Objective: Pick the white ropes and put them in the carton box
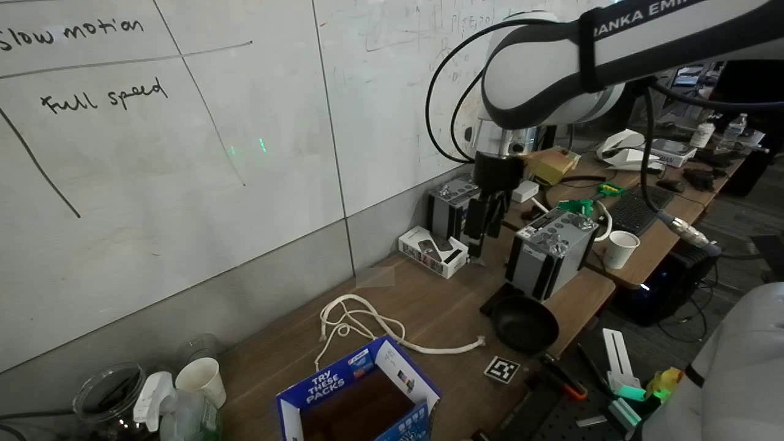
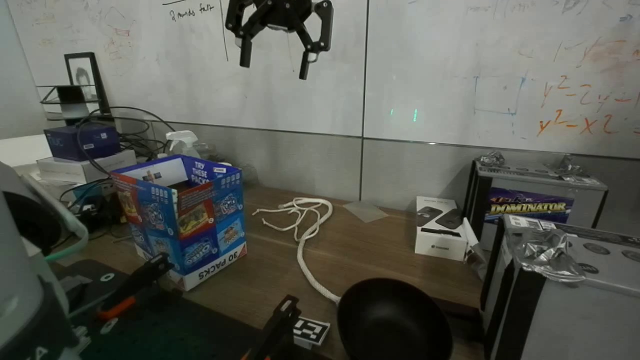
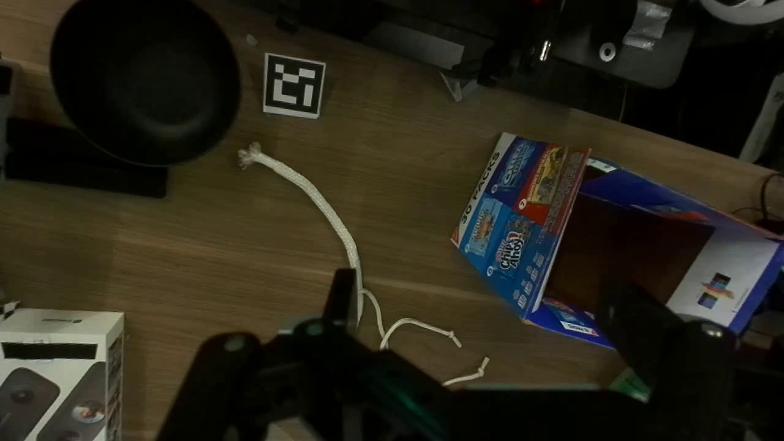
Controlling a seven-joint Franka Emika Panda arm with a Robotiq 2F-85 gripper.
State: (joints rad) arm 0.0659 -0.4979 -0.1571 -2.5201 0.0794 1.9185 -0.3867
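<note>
1. Wrist view: gripper (image 3: 481, 286) spread wide, nothing between its tips; white ropes (image 3: 335, 222) loose on the table (image 3: 392, 159), partly hidden behind the gripper; frayed end near the black pan (image 3: 147, 79), not touching. Nearby carton box (image 3: 527, 202) is open-topped, no rope seen inside. Placing: not done.
2. Exterior view: gripper (image 2: 274, 71) up in front of the whiteboard (image 2: 420, 60), well above the table, tips far apart, carrying nothing; white ropes (image 2: 302, 252) lie in a loose loop between carton box and white phone box (image 2: 440, 245). Picking: not done, by the look of it.
3. Exterior view: gripper (image 1: 484, 245) side-on, spread can't be read here; white ropes (image 1: 441, 351) just beside the carton box (image 1: 327, 383); thin strand passes behind its printed wall, contact can't tell. My call: progress nil; left to do: reach ropes, grip, lift, carry above the opening, release.
</note>
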